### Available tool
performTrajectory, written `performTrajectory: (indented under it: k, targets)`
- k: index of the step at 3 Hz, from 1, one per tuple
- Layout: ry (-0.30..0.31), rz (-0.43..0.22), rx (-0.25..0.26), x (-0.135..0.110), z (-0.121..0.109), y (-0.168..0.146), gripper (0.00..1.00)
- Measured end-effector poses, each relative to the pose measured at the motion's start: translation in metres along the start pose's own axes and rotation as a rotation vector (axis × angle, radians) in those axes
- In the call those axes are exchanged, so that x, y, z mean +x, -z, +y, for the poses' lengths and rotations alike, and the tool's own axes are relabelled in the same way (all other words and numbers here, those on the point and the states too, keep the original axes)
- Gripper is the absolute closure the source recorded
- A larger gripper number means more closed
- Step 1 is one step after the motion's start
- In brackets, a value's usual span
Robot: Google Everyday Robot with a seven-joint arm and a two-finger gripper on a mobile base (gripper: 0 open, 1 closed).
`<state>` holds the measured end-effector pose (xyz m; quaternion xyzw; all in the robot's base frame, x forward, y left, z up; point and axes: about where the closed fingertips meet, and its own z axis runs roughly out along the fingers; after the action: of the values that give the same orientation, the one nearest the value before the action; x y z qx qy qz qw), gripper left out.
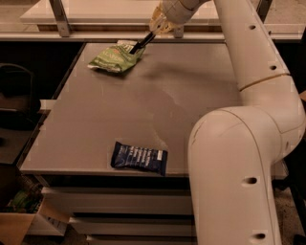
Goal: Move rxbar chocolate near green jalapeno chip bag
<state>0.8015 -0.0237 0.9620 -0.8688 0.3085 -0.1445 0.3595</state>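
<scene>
Camera view, crinkled green jalapeno chip bag point(112, 58), pale lettering, pincer point(140, 45) seemingly over its right edge, grip cannot tell

Grey matte bench point(95, 119) with soft glare near its middle; pale drawer fronts point(119, 203) below. Behind, a light counter point(95, 9) and a metal post point(60, 16). Dark at left, with a cardboard box point(16, 227) low down. End effector point(139, 46) low over the bench's far-left part.

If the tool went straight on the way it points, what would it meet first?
Probably the green jalapeno chip bag, just beyond the tool at the table's far side; its height above the bag is unclear.
</scene>
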Motion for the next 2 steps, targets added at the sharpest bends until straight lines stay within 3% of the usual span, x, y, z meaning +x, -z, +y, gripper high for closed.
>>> performTrajectory:
  k: [1,2]
  targets:
    - [0.015,-0.046,-0.001,-0.0111,-0.0018,-0.004,1.0]
    - [0.015,-0.073,-0.007,-0.0184,-0.0035,-0.0114,0.82]
